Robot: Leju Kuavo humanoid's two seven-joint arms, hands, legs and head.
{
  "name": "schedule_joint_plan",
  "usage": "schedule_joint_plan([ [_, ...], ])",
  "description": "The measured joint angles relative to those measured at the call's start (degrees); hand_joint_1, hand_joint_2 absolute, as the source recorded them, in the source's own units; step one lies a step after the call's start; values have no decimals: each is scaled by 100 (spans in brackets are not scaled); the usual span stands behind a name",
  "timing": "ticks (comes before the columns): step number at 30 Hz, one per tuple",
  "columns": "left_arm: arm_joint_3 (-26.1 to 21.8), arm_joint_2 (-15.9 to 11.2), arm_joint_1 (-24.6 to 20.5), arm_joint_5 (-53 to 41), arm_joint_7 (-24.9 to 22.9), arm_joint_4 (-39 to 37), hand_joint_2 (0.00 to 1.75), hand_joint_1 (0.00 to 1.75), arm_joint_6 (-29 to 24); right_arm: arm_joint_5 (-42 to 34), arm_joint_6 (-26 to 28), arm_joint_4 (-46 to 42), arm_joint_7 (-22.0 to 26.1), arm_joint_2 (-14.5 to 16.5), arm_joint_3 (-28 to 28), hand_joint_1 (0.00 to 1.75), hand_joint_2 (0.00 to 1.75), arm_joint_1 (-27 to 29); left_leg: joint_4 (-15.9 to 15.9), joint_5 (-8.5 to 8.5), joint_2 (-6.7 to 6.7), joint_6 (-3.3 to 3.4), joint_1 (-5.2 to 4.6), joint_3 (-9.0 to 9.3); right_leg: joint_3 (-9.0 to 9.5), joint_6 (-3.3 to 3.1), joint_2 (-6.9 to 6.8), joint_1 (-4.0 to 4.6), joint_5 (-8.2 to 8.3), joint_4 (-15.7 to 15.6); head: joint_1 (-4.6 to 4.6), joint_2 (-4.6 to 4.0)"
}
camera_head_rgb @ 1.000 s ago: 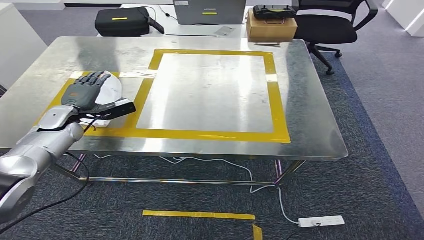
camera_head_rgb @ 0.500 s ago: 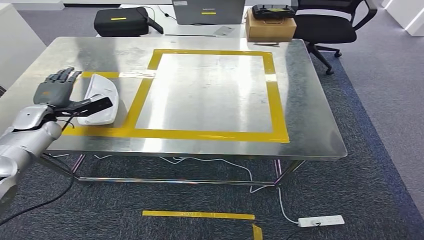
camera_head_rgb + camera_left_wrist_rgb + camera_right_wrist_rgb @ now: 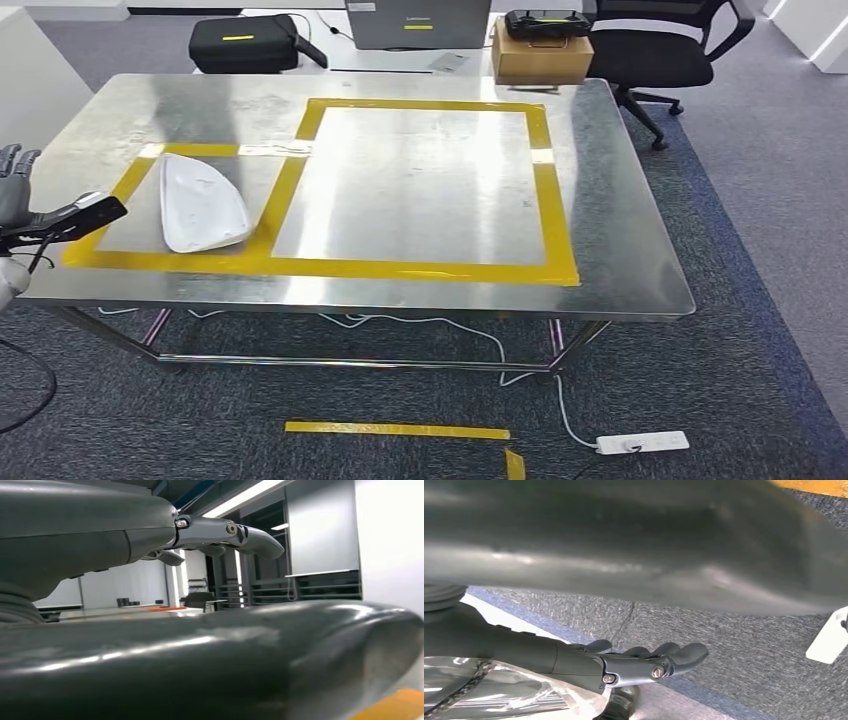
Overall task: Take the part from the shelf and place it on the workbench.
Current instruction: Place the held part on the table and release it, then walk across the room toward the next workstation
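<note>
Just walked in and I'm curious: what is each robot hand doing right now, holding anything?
Left hand: open, holding nothing; the white part lies on the workbench.
Right hand: open, holding nothing, above the carpet.

Grey carpet floor [image 3: 760, 300]; black office chair [image 3: 660, 45] behind steel table [image 3: 620, 200].
</note>
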State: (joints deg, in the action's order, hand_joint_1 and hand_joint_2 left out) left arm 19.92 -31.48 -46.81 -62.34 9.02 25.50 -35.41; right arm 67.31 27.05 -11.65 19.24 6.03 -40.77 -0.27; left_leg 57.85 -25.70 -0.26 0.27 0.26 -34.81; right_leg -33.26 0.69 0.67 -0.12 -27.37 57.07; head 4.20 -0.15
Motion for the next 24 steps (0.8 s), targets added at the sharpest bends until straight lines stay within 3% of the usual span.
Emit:
schedule_joint_plan([
  [7, -447, -114, 585, 229, -238, -95, 0, 0, -19, 3, 15, 0, 17, 6, -84, 0, 0, 4, 0, -4, 4, -4, -2, 3, -1, -1, 4, 0, -1, 0, -1, 0],
  [18, -1536, -237, 1963, 292, -1114, -434, 0, 0, -80, 25, 55, 0, -95, 15, -259, 0, 0, 48, -1, -18, 8, -23, 2, 6, -5, -10, 7, 2, -21, 0, 1, 0],
  [24, -1844, -278, 2318, 238, -1361, -543, 0, 0, -63, 25, 67, 0, -114, 19, -318, 0, 0, 49, -2, -20, 3, -25, 3, 8, 5, -8, 2, 2, -23, 0, 0, 0],
])
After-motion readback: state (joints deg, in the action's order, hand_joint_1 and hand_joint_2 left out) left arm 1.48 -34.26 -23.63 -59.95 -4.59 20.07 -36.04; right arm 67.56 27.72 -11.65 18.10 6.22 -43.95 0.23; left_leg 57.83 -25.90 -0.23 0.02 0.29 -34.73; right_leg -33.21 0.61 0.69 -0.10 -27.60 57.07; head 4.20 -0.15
